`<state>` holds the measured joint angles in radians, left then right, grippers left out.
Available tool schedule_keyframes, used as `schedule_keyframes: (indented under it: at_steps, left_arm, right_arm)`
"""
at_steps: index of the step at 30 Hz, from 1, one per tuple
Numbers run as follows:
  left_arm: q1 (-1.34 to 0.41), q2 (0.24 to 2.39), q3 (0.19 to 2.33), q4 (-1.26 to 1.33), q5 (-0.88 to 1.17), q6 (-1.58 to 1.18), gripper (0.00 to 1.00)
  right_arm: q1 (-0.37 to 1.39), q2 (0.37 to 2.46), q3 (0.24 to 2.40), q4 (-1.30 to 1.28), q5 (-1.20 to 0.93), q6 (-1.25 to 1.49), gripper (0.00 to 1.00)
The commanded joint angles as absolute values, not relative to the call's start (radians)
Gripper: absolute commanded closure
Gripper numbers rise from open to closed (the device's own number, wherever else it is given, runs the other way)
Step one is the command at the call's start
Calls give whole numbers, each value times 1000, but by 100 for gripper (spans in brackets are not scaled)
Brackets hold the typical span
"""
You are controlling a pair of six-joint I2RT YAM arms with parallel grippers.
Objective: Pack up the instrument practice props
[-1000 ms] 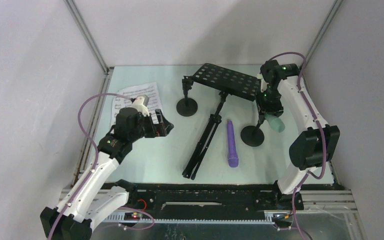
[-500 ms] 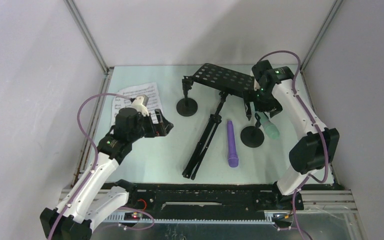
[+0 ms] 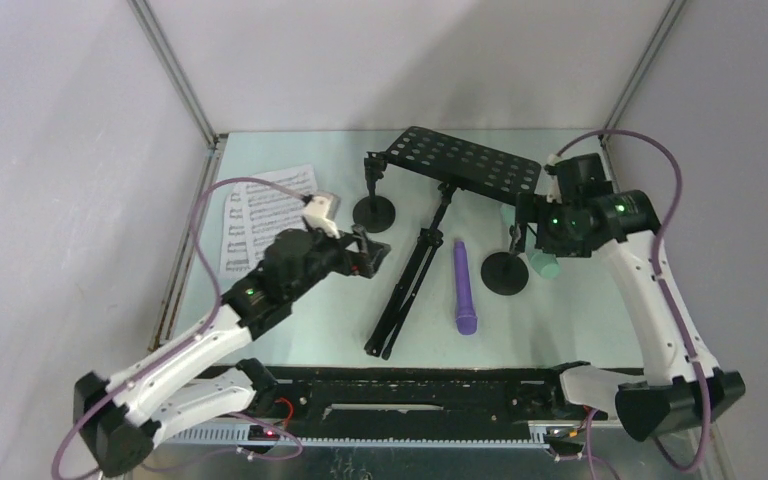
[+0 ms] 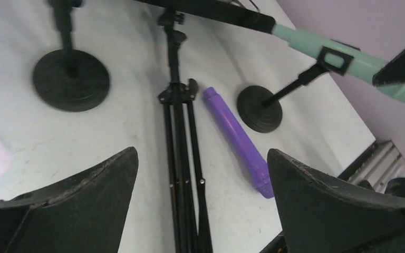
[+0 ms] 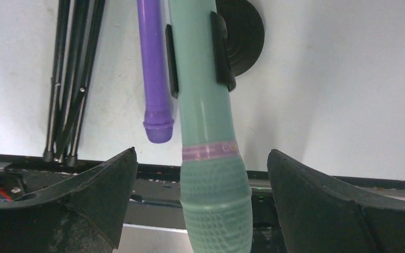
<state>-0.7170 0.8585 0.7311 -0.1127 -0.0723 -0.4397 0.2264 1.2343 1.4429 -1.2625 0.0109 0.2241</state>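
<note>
At three o'clock, the right tool (image 5: 201, 153) is straddling, released, the mint-green microphone (image 5: 203, 100) clipped in its holder (image 5: 247, 31). The left tool (image 4: 203, 153) is hovering released too.

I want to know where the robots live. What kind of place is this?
Probably a robot test booth: plain grey walls, left arm and right arm bolted to the table, music rack lying there.

Purple microphone (image 3: 465, 287) looks smooth plastic, rack (image 3: 460, 160) matt black.

Tripod legs (image 3: 407, 280) close beside purple microphone (image 3: 464, 285)
</note>
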Motion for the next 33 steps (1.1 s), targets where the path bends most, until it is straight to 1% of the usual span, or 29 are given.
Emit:
schedule_keyframes:
  at_steps: [1,5,9,13,17,23,26,27,29,33]
  left_arm:
    - [-855,978,700,198,-161,-340,0]
    - [-921,1137,706,414,-118,-269,0]
    - [-940,1290,731,595,1,-190,0]
    - [-951,1430,742,828,123,-129,1]
    - [-960,1552,774,984,204,-81,2]
    - [-973,1682,872,1037,262,-75,0]
    - [-986,1747,933,1032,250,-72,0]
    - [-991,1766,951,1026,242,-73,0]
    - [-1001,1803,990,1020,233,-74,0]
    - [-1020,1884,1061,1005,232,-71,0]
  right_arm:
    - [168,1180,1408,-1208,-108,225,0]
    - [164,1223,1403,-1225,-100,196,0]
    - [159,1246,1406,-1208,-105,173,2]
    - [153,1266,1403,-1209,-113,166,18]
    - [155,1279,1397,-1203,-111,173,43]
    - [160,1280,1386,-1195,-130,184,74]
    - [160,1276,1374,-1190,-132,188,91]
    - [160,1273,1368,-1189,-133,191,95]
    - [161,1264,1359,-1184,-136,198,100]
    - [158,1246,1339,-1180,-142,207,100]
